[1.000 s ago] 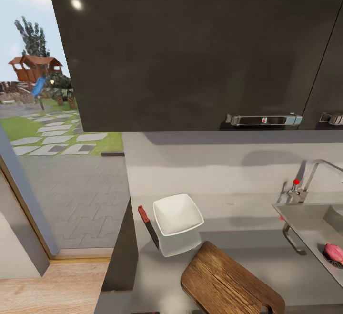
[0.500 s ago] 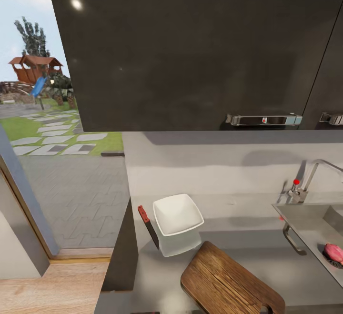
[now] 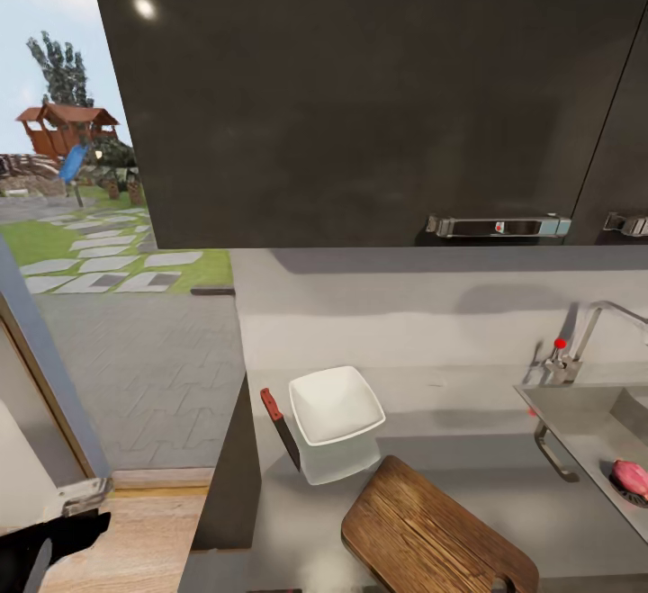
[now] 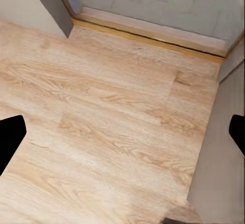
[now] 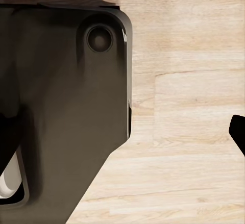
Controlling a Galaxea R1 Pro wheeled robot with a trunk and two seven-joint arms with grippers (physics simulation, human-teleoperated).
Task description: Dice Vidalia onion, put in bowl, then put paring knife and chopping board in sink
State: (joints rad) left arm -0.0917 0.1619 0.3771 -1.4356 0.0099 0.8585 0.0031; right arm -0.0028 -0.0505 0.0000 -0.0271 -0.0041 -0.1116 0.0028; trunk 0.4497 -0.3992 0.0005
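White bowl [image 3: 336,406] empty, pink onion [image 3: 632,477] in sink [image 3: 576,413]; both fingers spread, holding nothing.

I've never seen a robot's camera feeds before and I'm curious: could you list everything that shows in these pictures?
Shallow white square bowl: one, on the grey countertop, near its left end.
Paring knife with orange-red handle: one, dark blade, just left of the bowl.
Brown wooden chopping board: one, in front of the bowl.
Grey steel sink: one, at the right, with a chrome tap with red knob.
Pinkish onion: one, in the sink.
Dark wall cabinets: above the counter, with metal handles.
Light wooden floor: below.
Garden with playhouse: outside, left.
Left gripper: black fingers wide apart, over the floor.
Right gripper: black, near a dark robot part.
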